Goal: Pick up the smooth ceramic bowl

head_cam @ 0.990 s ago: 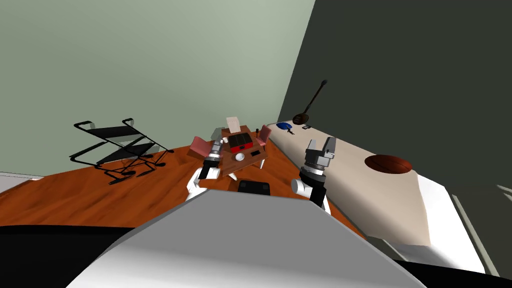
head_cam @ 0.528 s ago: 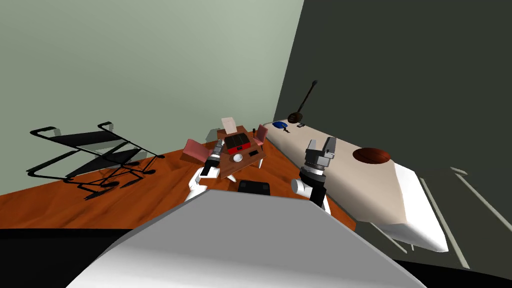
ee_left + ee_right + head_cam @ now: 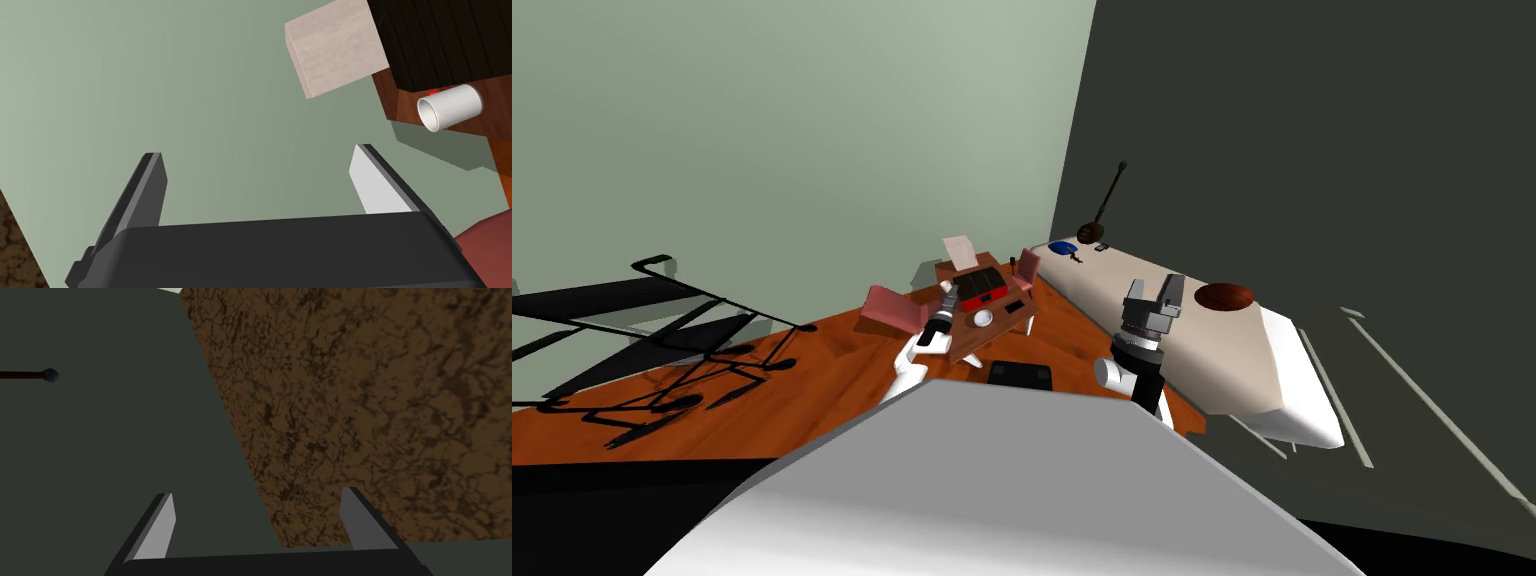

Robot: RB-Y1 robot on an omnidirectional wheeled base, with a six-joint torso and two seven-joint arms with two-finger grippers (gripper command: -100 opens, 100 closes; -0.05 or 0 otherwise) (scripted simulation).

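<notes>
Two grippers, left [image 3: 256,151] and right [image 3: 258,491], both spread, empty. White bowl [image 3: 982,318] on small brown table [image 3: 967,338] between pink chairs [image 3: 894,306], near left gripper. Orange-brown floor [image 3: 812,370]; green wall [image 3: 812,150]; beige counter [image 3: 1112,262].

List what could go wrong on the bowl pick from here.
1. The bowl sits close to a black-and-red box on a crowded table. Open fingers may bump the box.
2. The left gripper faces the wall, with a cup off to one side. Re-aiming could sweep the cup.
3. The right gripper hangs open by the counter. A base turn might graze it.
</notes>
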